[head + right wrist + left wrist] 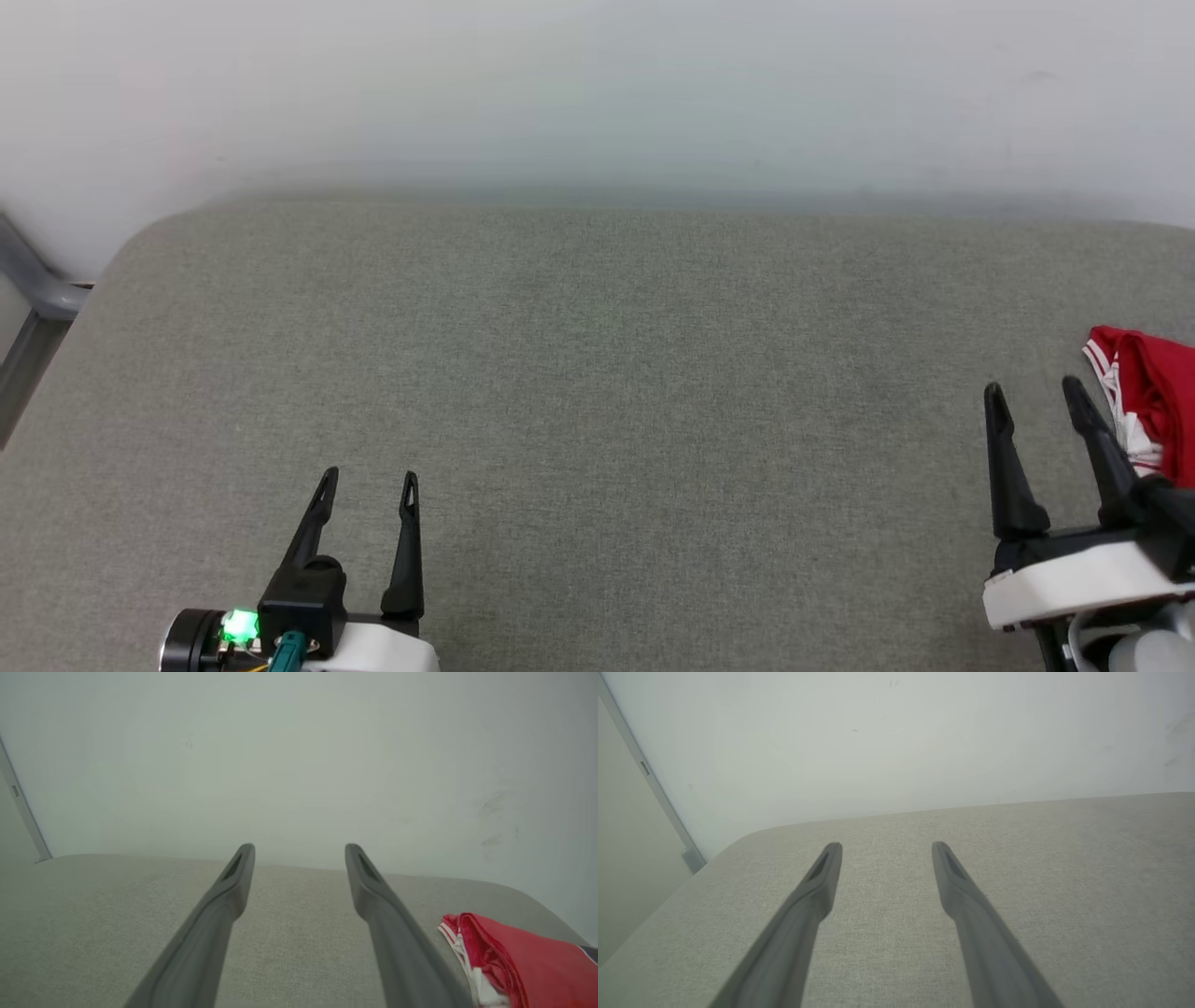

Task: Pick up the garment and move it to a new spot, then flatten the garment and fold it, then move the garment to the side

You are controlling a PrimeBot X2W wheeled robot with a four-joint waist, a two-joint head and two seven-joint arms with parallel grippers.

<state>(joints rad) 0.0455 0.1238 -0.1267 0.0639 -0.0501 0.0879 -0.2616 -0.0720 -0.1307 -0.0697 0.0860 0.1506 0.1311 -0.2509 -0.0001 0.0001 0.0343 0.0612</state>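
Garment: the garment (1153,392) lay folded in layers on the grey counter (597,373), at the far right edge of the head view; red cloth with white striped trim showed; the frame cut most of it off, so its full lie could not be told.
Handling: judged soft, light and limp; likely to sag and drape once lifted; a pinch on a raised fold or the trimmed edge nearest the gripper looked the best hold.
Right gripper: the right gripper (1032,385) stood with jaws spread wide and empty; the garment lay just beside its right finger and slightly ahead, seemingly not touching.
Left gripper: the left gripper (370,476) was likewise released, holding nothing; well apart from the garment, across the counter.
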